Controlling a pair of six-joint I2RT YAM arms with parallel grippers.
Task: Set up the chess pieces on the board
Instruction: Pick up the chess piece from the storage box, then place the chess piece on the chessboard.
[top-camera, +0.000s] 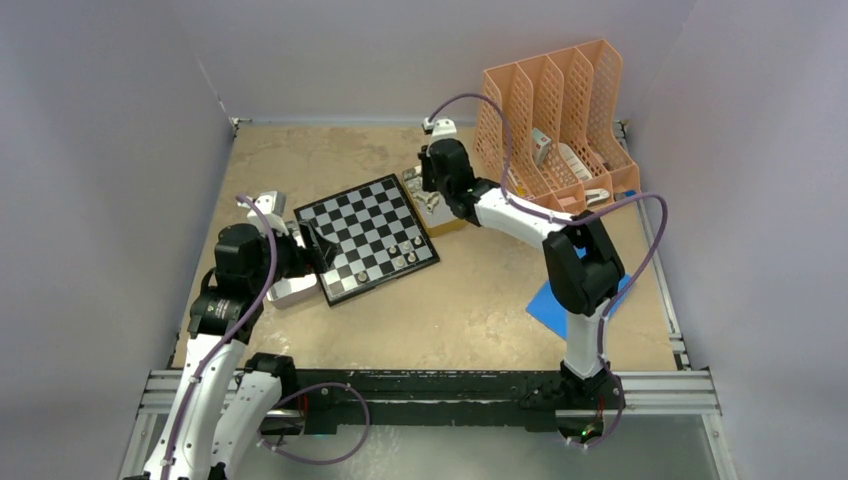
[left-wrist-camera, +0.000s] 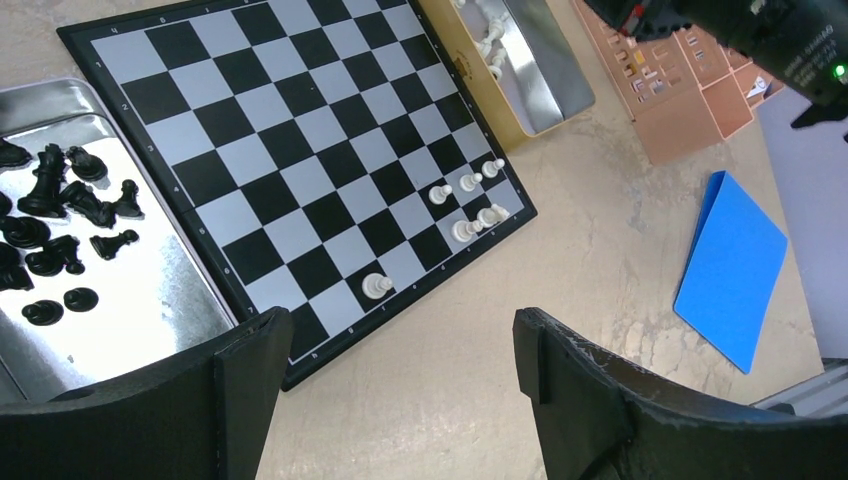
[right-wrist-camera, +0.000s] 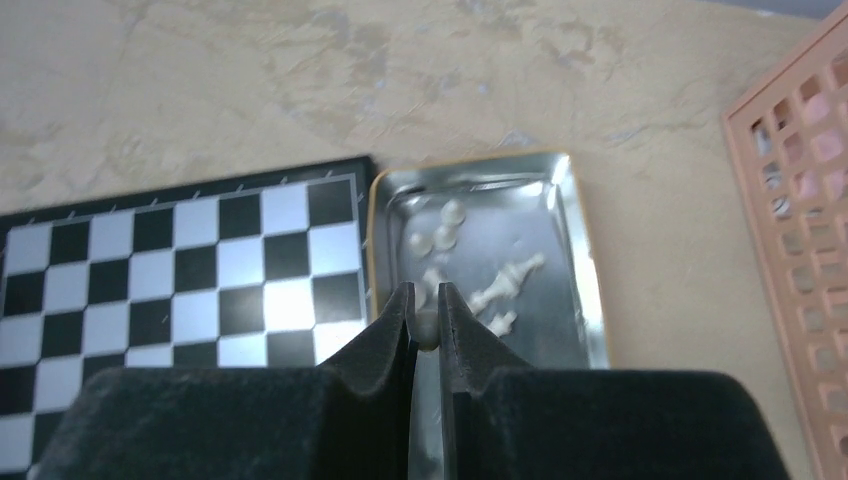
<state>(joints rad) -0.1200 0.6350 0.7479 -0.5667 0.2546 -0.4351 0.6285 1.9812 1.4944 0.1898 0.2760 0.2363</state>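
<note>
Over gold-rimmed tray (right-wrist-camera: 562, 232): right gripper (right-wrist-camera: 427, 302), jaws clamped on pale chessman (right-wrist-camera: 428, 330); lift straight, sparing neighbours. Left gripper (left-wrist-camera: 400, 335) jaws apart.

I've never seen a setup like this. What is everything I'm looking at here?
chessboard: one, black and white, mid-table
board chessmen: about six, silvery-pale, along one edge of the chessboard
black chessmen: about a dozen, black, in the silver tray
silver tray: one, shiny metal, left of the chessboard
spare chessmen: several, pale, in the gold-rimmed tray
gold-rimmed tray: one, right of the chessboard
file organiser: one, peach, far right corner
blue sheet: one, blue, flat at right
table: one, beige
left end effector: black, open, above the chessboard's left edge
right end effector: black, shut on a pale chessman over the gold-rimmed tray
</note>
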